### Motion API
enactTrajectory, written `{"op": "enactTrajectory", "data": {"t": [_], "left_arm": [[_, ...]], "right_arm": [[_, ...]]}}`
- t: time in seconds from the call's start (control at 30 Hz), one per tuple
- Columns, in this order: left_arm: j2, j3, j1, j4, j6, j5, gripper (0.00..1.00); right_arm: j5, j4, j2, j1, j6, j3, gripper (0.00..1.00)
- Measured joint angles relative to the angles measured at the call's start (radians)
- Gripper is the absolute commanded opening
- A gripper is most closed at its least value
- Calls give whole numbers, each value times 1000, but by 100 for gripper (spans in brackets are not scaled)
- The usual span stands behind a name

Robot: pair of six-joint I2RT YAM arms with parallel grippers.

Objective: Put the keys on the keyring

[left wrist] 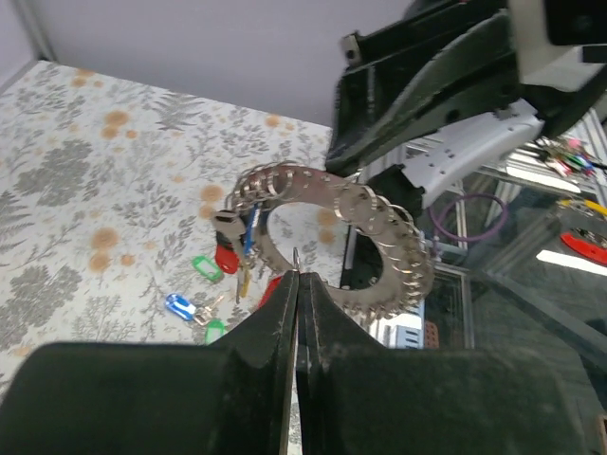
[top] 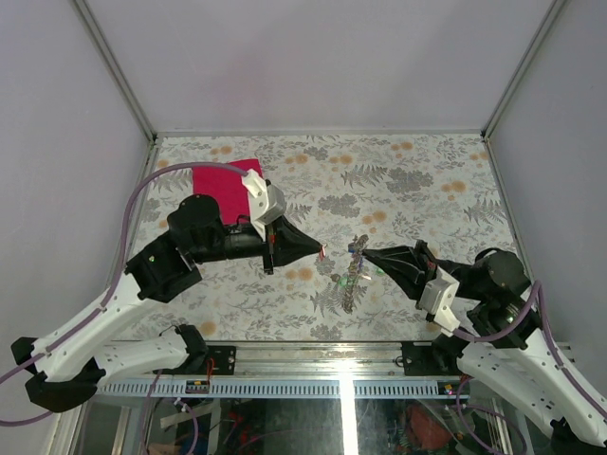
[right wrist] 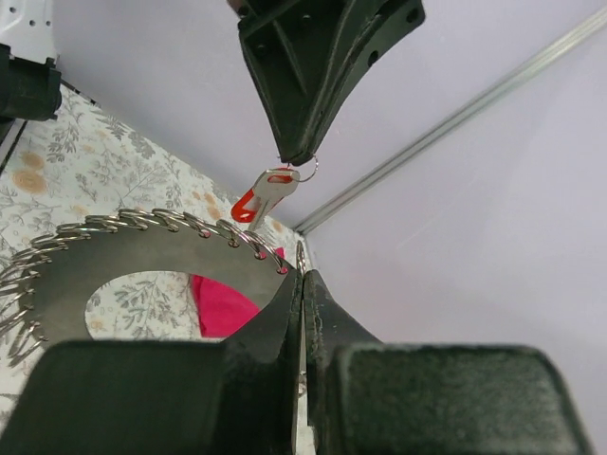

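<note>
My right gripper [right wrist: 303,275] is shut on the rim of the keyring [right wrist: 142,261], a wide grey ring edged with small wire loops, and holds it upright above the table. Red, blue and yellow keys [left wrist: 234,248] hang from the keyring [left wrist: 332,237]. My left gripper [top: 320,251] is shut on the small loop of a red-headed key [right wrist: 266,192], which dangles just left of the keyring [top: 355,256]. In the top view the two gripper tips face each other, a short gap apart. Loose green [left wrist: 207,268] and blue [left wrist: 178,305] tagged keys lie on the table below.
A magenta cloth square [top: 226,185] lies at the back left, partly under the left arm. The floral table [top: 427,180] is enclosed by pale walls on three sides. A metal rail [top: 341,387] runs along the near edge.
</note>
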Motion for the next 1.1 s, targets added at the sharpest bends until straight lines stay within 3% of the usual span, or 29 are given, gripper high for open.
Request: {"op": "enactTrajectory", "data": {"t": [0.27,0.5,1.1], "left_arm": [[31,82,0,-23,3,148,0],[39,119,0,-16,0,230,0],[53,153,0,-5,-10,304,0]], "right_arm": [[-89,-5,46,0,-128,44,0],[-185,25,53,0,-131,99,0],[-339,225,103,0,117,150,0]]}}
